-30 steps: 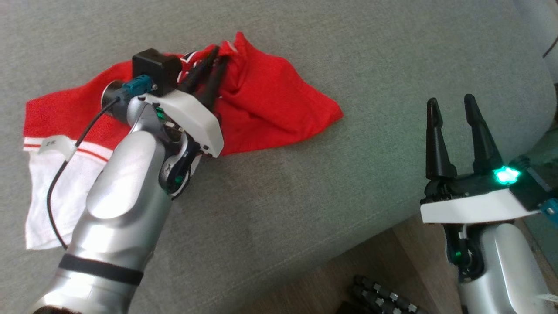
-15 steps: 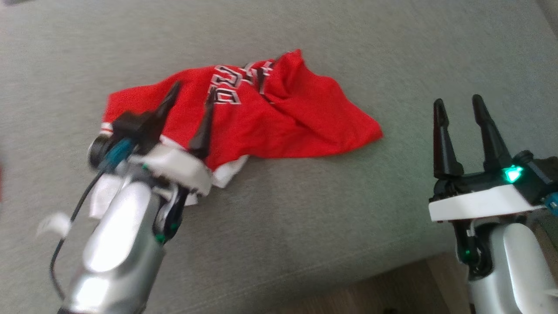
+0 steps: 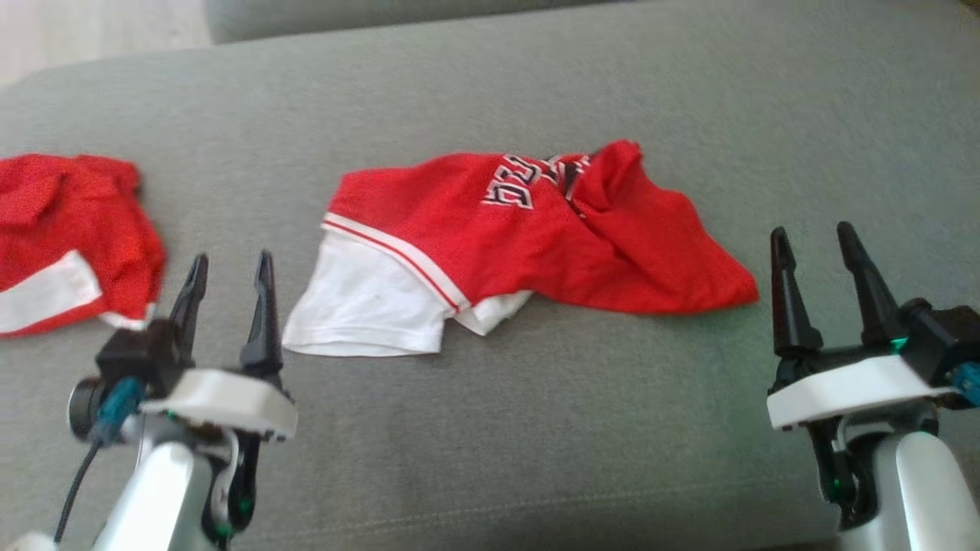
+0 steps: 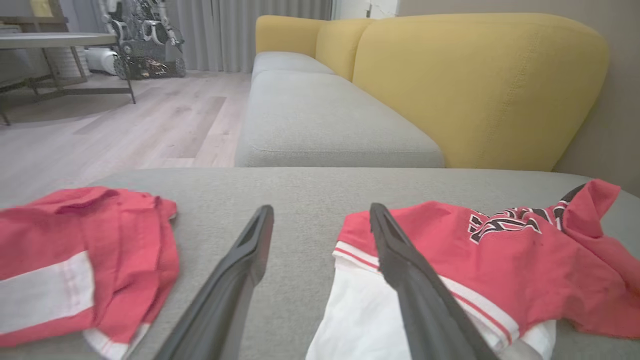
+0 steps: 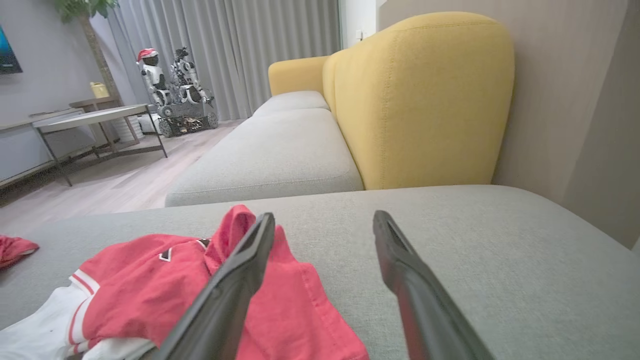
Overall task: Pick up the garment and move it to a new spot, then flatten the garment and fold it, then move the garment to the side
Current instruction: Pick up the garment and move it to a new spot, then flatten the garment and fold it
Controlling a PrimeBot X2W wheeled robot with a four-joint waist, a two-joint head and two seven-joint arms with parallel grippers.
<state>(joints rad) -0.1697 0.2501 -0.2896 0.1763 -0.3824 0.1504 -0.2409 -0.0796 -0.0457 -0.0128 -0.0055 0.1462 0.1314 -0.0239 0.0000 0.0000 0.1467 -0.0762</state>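
nearest the camera, the left hand and the right hand hang over the grey sofa seat, each with fingers spread wide and holding nothing. just ahead of the left hand and to its right, between the two hands, the red and white garment lies rumpled, touching neither. off to the left hand's left lies a second red garment. farthest back stands a yellow backrest.

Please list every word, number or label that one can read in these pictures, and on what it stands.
Black lettering with white edges, on the middle red and white garment: creased, partly folded under and blurred, not readable.
Second red garment at the left: no text to be seen on it.
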